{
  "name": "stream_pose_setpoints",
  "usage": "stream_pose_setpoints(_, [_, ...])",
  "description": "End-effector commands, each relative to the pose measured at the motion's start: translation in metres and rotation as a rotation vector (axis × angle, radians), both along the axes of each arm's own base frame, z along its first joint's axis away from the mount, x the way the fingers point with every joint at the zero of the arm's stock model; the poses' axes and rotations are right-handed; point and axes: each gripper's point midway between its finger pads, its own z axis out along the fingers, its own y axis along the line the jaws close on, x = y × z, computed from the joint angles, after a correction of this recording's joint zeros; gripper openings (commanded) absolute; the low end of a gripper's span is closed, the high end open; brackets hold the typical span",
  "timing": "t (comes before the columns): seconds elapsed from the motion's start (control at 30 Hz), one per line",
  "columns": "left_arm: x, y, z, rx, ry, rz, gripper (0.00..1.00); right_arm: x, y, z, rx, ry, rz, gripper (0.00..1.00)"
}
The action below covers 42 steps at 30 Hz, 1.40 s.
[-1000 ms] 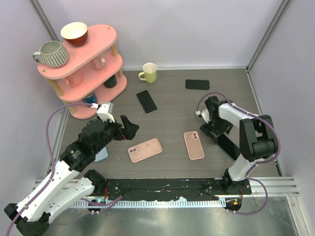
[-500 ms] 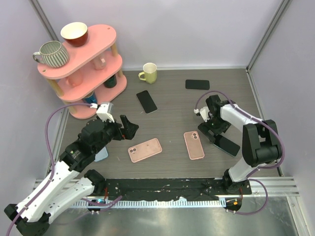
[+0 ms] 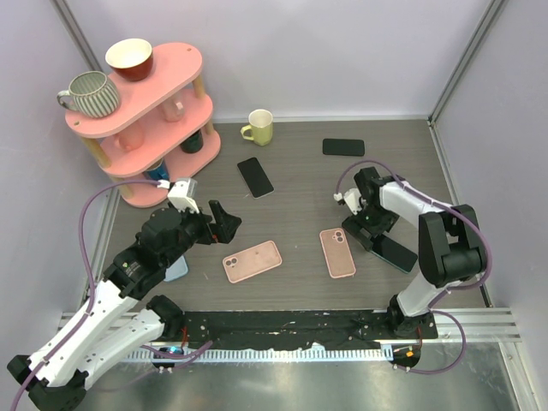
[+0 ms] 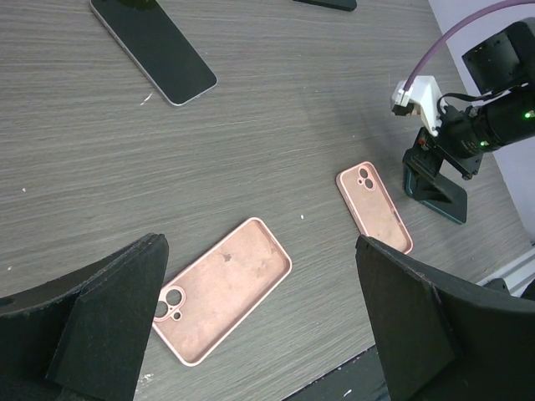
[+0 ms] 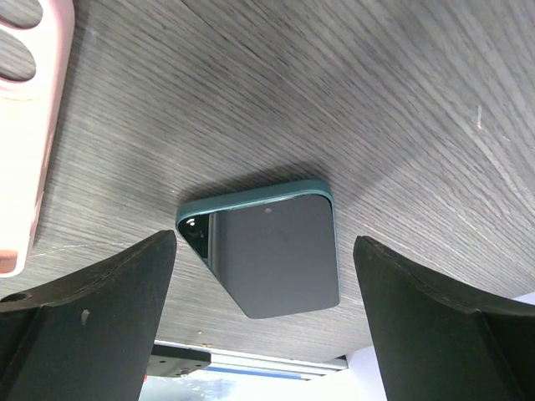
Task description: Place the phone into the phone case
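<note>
Wood-grain table (image 3: 300,201), pink case (image 3: 252,260) hollow-up, phone (image 3: 255,176) apart

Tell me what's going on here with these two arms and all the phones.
The right pincer is open, its fingers on either side of a teal-edged phone on the table, just right of the smaller pink phone case. The left pincer hovers open and empty above the larger pink phone case. Both cases lie empty, so no phone has gone into a case yet.

Pink shelf (image 3: 175,73) bears striped mug (image 3: 92,93) and bowl (image 3: 129,58); yellow mug (image 3: 259,127) stands near.
</note>
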Motion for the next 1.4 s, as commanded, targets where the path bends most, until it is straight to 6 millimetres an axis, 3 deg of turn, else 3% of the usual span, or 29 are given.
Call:
stream_pose_setpoints(0.0, [0.002, -0.004, 0.011, -0.037, -0.036, -0.007, 1.0, 0.009, 0.005, -0.004, 0.011, 0.005, 0.026, 0.94])
stream_pose_setpoints(0.37, [0.003, -0.004, 0.01, -0.033, -0.034, -0.001, 1.0, 0.015, 0.007, -0.022, 0.011, 0.053, 0.027, 0.94])
stream_pose_setpoints(0.5, [0.004, -0.004, 0.01, -0.031, -0.033, 0.0, 1.0, 0.029, 0.005, -0.022, -0.007, 0.031, 0.015, 0.88])
stream_pose_setpoints(0.57, [0.004, -0.003, 0.009, -0.029, -0.032, 0.003, 1.0, 0.036, 0.014, -0.02, 0.034, 0.02, -0.015, 0.83])
stream_pose_setpoints(0.8, [0.004, -0.001, 0.011, -0.032, -0.04, 0.013, 1.0, 0.092, 0.047, -0.014, 0.152, -0.038, -0.128, 0.75])
stream_pose_setpoints(0.87, [0.004, 0.0, 0.013, -0.036, -0.047, 0.016, 1.0, 0.101, 0.048, -0.019, 0.136, -0.027, -0.2, 0.72])
stream_pose_setpoints(0.9, [0.003, 0.001, 0.013, -0.036, -0.047, 0.018, 1.0, 0.121, 0.045, -0.012, 0.106, -0.077, -0.224, 0.71])
stream_pose_setpoints(0.93, [0.004, 0.002, 0.013, -0.034, -0.05, 0.026, 1.0, 0.124, 0.043, -0.025, 0.078, -0.053, -0.25, 0.71])
stream_pose_setpoints(1.03, [0.004, 0.006, 0.014, -0.037, -0.058, 0.042, 1.0, 0.146, 0.042, -0.028, 0.043, -0.077, -0.343, 0.7])
stream_pose_setpoints(1.13, [0.004, 0.008, 0.016, -0.04, -0.069, 0.05, 1.0, 0.164, 0.042, -0.026, 0.063, -0.121, -0.451, 0.76])
stream_pose_setpoints(1.2, [0.004, 0.008, 0.015, -0.037, -0.066, 0.053, 1.0, 0.163, 0.039, -0.03, 0.071, -0.114, -0.496, 0.94])
stream_pose_setpoints(1.27, [0.004, 0.009, 0.016, -0.038, -0.068, 0.054, 1.0, 0.16, 0.035, -0.023, 0.072, -0.145, -0.472, 0.96])
stream_pose_setpoints(1.3, [0.004, 0.009, 0.016, -0.039, -0.07, 0.056, 1.0, 0.14, 0.029, -0.032, 0.048, -0.113, -0.454, 0.96])
stream_pose_setpoints(1.37, [0.004, 0.009, 0.016, -0.043, -0.071, 0.053, 1.0, 0.134, 0.022, -0.032, 0.044, -0.137, -0.388, 0.97])
